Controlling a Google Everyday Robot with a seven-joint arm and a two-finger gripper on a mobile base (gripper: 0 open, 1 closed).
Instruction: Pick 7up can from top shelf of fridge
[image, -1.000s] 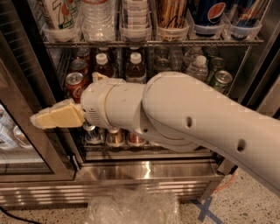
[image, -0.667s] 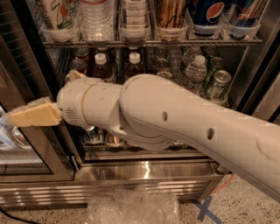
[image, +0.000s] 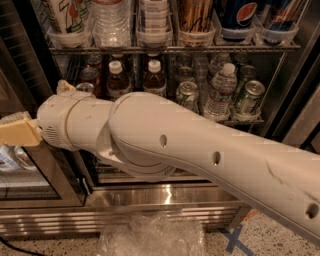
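The 7up can, white with green lettering and a red spot, stands in a clear tray at the left end of the top shelf of the fridge; its top is cut off by the frame. My gripper shows as a tan block at the far left edge, well below and left of the can, in front of the glass door. My thick white arm crosses the whole view and hides much of the lower racks.
Along the top shelf stand a clear water bottle, a clear stack, a brown tall can and Pepsi cans. Below are brown white-capped bottles, green-and-silver cans and a red can. Crumpled plastic lies on the floor.
My arm has swung left: the gripper went from mid-left of the view to the far left edge, and the wrist now sits before the rack's left side.
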